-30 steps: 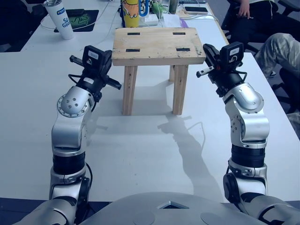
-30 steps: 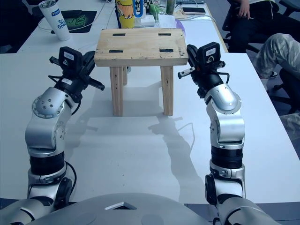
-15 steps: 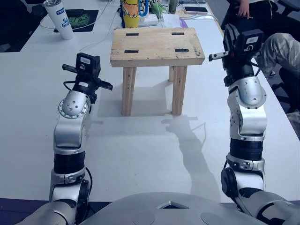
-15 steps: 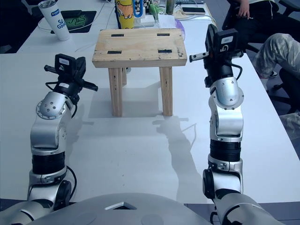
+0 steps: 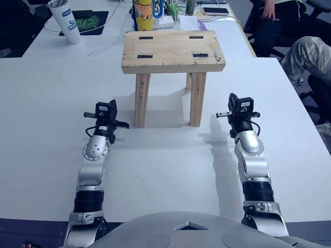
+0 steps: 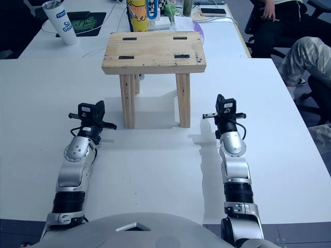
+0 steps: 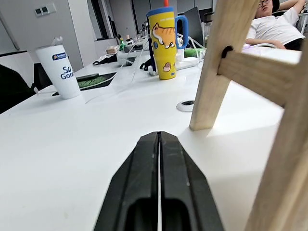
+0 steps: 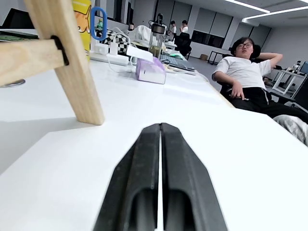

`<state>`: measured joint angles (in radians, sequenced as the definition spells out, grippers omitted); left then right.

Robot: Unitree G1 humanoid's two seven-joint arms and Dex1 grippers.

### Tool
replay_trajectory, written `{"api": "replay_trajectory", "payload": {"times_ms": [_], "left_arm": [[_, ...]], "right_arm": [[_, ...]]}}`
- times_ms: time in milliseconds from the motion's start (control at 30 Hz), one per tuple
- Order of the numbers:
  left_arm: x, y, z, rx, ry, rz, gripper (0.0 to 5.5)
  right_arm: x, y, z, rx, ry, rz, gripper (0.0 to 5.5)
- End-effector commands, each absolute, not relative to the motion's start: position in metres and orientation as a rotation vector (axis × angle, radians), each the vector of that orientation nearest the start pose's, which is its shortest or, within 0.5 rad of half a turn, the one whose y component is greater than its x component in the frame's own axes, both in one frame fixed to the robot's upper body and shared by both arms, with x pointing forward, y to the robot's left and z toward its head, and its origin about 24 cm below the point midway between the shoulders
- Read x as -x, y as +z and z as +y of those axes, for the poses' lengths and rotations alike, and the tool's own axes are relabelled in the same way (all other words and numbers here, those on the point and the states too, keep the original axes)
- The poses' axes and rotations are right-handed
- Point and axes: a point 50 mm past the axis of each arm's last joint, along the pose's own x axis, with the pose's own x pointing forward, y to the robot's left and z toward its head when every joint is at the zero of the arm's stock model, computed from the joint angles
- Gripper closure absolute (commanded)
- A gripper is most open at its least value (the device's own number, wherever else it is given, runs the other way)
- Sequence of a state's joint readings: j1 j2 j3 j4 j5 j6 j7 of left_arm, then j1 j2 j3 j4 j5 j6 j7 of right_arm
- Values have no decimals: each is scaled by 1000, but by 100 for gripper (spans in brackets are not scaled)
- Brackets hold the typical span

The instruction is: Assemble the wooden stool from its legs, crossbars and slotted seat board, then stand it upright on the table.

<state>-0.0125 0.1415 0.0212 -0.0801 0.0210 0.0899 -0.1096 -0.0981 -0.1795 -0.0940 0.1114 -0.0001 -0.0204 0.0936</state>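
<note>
Left gripper [image 7: 159, 139], right gripper [image 8: 160, 127] lowered (closed) flanking stool [image 5: 173, 50].

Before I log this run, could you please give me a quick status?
Left end effector and right end effector shut, empty. Stool assembled, upright. Nothing blocking.

Lighting: bright, even, from overhead; lit ceiling strips [image 8: 250, 6] visible in the right wrist view. Table [image 5: 155, 175]: white, evenly lit, faint sheen, no hard glare. Shadow: soft, pale patch beneath the stool [image 5: 173, 51], spread on the tabletop around its legs
</note>
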Motion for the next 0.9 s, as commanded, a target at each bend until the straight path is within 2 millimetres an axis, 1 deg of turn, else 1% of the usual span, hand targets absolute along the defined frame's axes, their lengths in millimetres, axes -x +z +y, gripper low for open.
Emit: {"api": "replay_trajectory", "payload": {"times_ms": [33,100,267,467,700,833,900], "left_arm": [[-259,53,172,-145,-79,-3,550],[-261,53,172,-128,-75,-12,550],[-266,57,167,-119,-98,-49,550],[-273,59,175,-113,-80,-67,550],[-280,64,174,-103,-76,-96,550],[-281,64,171,-107,-86,-102,550],[-282,64,173,-116,-90,-102,550]], "right_arm": [[-275,43,-194,133,39,24,548],[-279,42,-192,90,32,44,548],[-285,44,-186,110,55,27,548],[-286,38,-180,127,77,34,548],[-293,41,-175,131,89,15,548],[-295,40,-175,113,79,19,548],[-296,41,-176,112,73,18,548]]}}
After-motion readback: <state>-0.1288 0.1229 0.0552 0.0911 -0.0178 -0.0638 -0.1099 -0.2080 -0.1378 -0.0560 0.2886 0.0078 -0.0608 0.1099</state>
